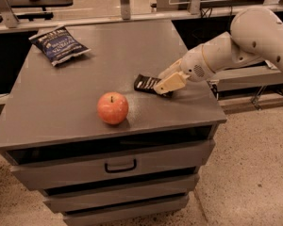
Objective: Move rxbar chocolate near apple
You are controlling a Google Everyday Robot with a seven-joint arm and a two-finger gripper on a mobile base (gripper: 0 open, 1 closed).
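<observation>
The rxbar chocolate (145,84), a flat dark bar with pale lettering, lies on the grey cabinet top (85,88), right of centre. The red-orange apple (112,108) stands near the front edge, about a hand's width to the front left of the bar. My gripper (168,81) reaches in from the right on its cream arm (226,51). It is low over the bar's right end and covers that end.
A crinkled blue chip bag (59,44) lies at the back left corner of the top. The cabinet has drawers below with a handle (120,165). The top's right edge (212,102) is close to the gripper. Shelving and metal legs stand behind.
</observation>
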